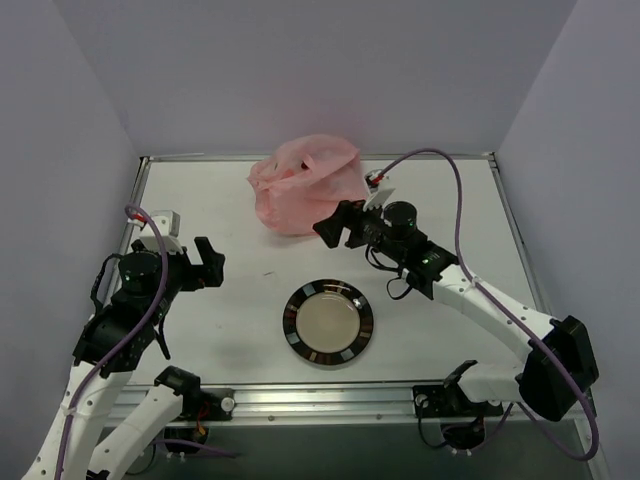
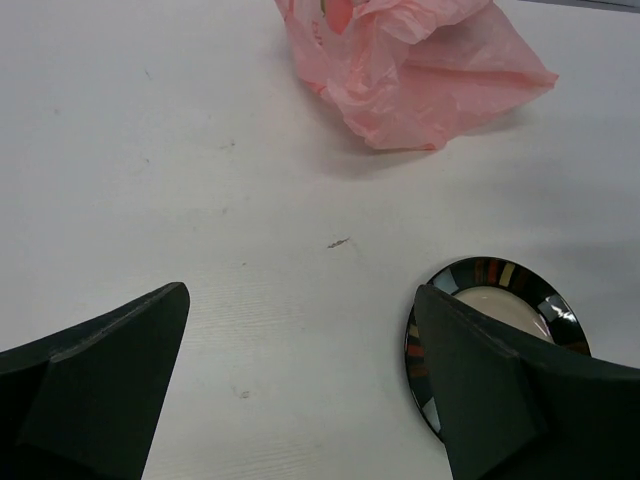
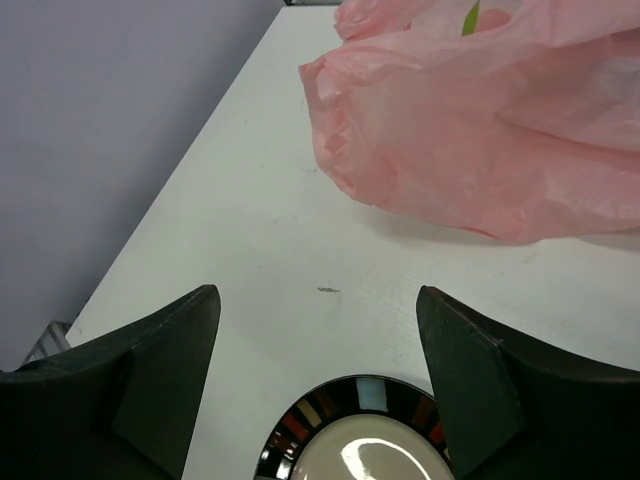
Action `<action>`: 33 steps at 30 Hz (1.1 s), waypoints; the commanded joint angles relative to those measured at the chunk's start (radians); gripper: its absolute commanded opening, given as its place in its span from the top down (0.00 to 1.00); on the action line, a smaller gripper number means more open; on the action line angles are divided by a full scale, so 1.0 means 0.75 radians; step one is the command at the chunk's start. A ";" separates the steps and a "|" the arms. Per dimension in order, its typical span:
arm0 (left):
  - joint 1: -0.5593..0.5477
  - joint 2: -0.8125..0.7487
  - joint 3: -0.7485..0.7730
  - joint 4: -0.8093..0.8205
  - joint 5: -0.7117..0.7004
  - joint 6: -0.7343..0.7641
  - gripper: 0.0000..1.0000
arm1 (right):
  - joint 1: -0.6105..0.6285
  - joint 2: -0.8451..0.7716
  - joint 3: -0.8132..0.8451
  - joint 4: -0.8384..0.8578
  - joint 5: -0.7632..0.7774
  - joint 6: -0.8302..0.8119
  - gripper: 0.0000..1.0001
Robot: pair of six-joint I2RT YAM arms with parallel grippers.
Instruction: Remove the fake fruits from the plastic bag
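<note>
Beside the plastic bag [image 1: 303, 185], the right hand [image 1: 331, 227] hangs spread, seemingly not touching it; left hand [image 1: 212, 262] spread, empty.

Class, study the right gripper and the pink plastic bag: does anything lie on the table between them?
Nothing visible does: only bare table separates the open right gripper from the plastic bag. The plate lies nearer the bases, off that path.

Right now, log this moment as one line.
left claw: open, empty | right claw: open, empty, near plastic bag | plastic bag: crumpled, untouched | plate: nothing on it
</note>
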 commanded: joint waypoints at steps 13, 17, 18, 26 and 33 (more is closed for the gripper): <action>0.059 0.006 -0.018 -0.035 -0.137 -0.023 0.06 | 0.281 0.645 0.488 0.104 0.537 -0.134 0.18; 0.059 0.006 -0.016 -0.039 -0.143 -0.023 0.06 | 0.298 0.819 0.601 0.114 0.576 -0.148 0.17; 0.059 0.010 -0.014 -0.037 -0.143 -0.023 0.06 | 0.298 0.848 0.658 0.106 0.574 -0.148 0.18; 0.065 0.047 -0.014 -0.019 -0.118 -0.025 0.05 | 0.283 1.150 0.891 0.124 0.746 -0.224 0.29; 0.118 0.145 -0.009 0.053 0.008 -0.059 0.05 | 0.259 1.073 0.747 0.251 0.707 -0.269 1.00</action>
